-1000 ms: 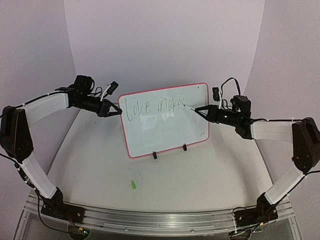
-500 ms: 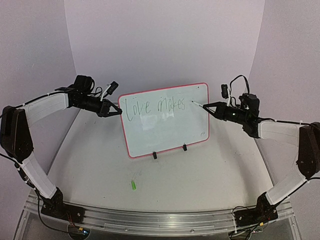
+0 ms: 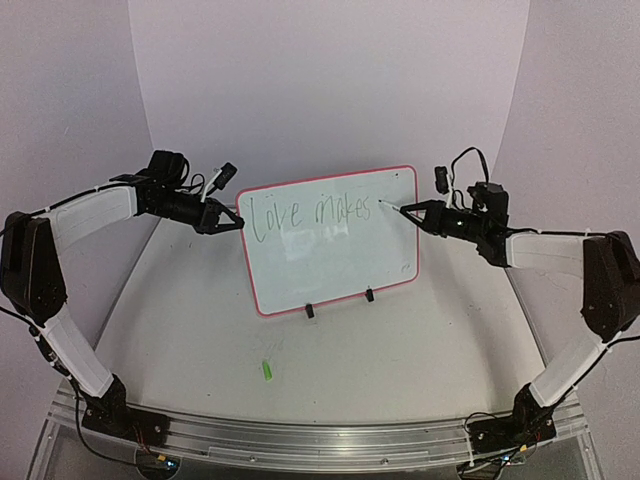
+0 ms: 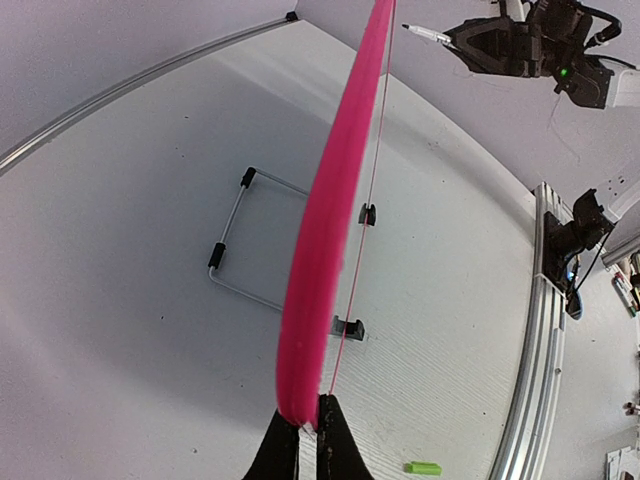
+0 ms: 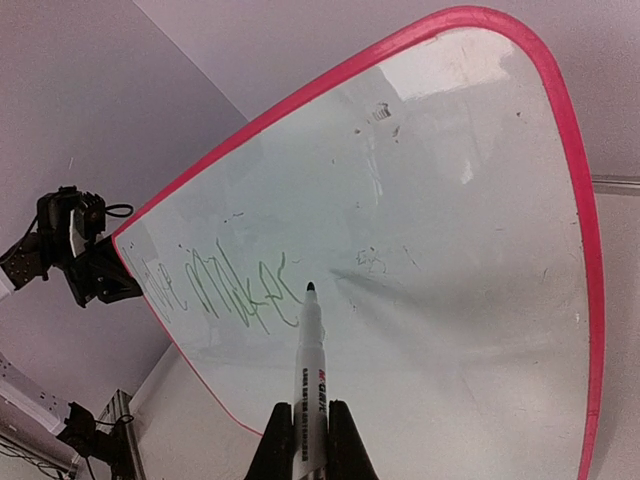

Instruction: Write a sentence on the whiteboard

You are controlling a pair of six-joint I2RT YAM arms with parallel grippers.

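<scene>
The right gripper (image 5: pixel 310 425) pinches the marker (image 5: pixel 311 345), tip just right of the sentence (image 5: pixel 235 290) (contact unclear). The left gripper (image 4: pixel 308 435) pinches the whiteboard (image 5: pixel 450 250) edge.

The whiteboard (image 3: pixel 340 265) is white with a pink-red rim; the sentence (image 3: pixel 312 212) is greenish. The marker (image 5: pixel 311 370) is white, black-tipped; the cap (image 3: pixel 267 369) is bright green.
</scene>
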